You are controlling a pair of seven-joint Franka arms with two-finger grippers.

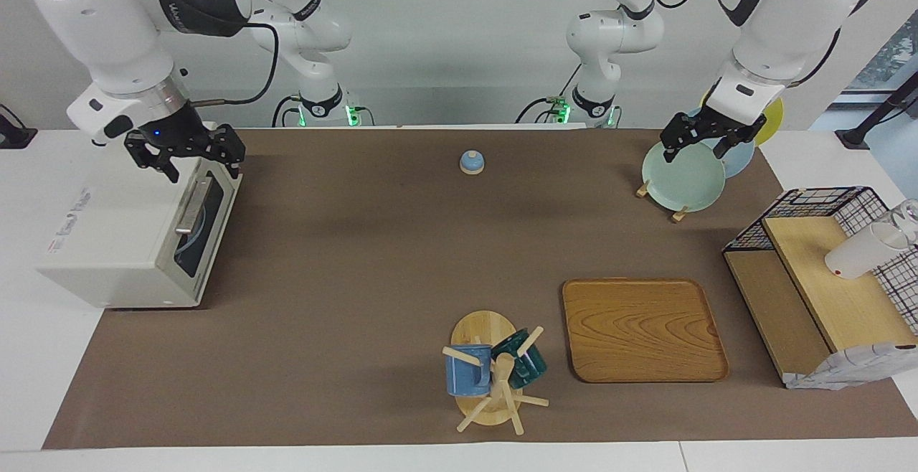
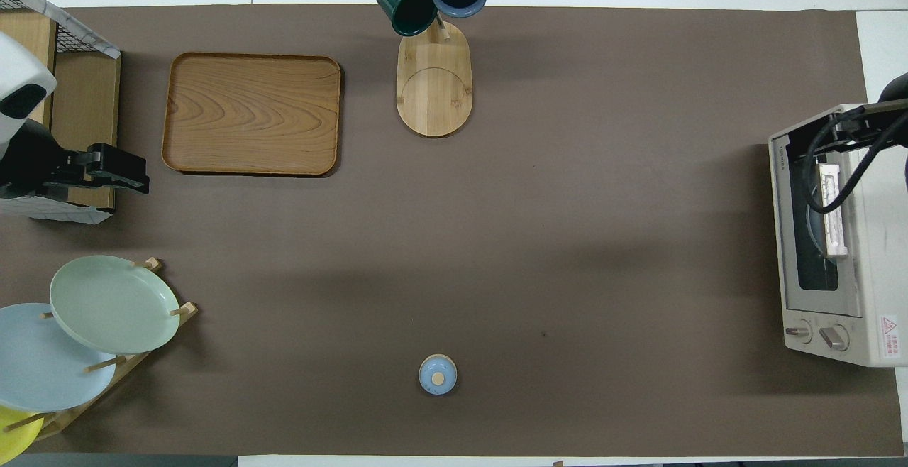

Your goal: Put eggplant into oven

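The cream-white oven (image 1: 122, 242) stands at the right arm's end of the table, and it also shows in the overhead view (image 2: 851, 325). Its dark glass door (image 1: 197, 232) is shut, with the silver handle (image 1: 192, 206) across it. No eggplant shows in either view. My right gripper (image 1: 188, 156) is open and empty, high by the oven's end farthest from the robots. My left gripper (image 1: 697, 143) is open and empty, high near the plate rack at the left arm's end. In the overhead view it (image 2: 117, 169) sits beside the wooden shelf.
A rack holds a green plate (image 1: 683, 176), a blue plate and a yellow one. A wooden tray (image 1: 642, 328), a mug tree (image 1: 495, 371) with two mugs, a small blue lidded piece (image 1: 471, 162) and a wire shelf (image 1: 825, 278) with a white cup stand on the brown mat.
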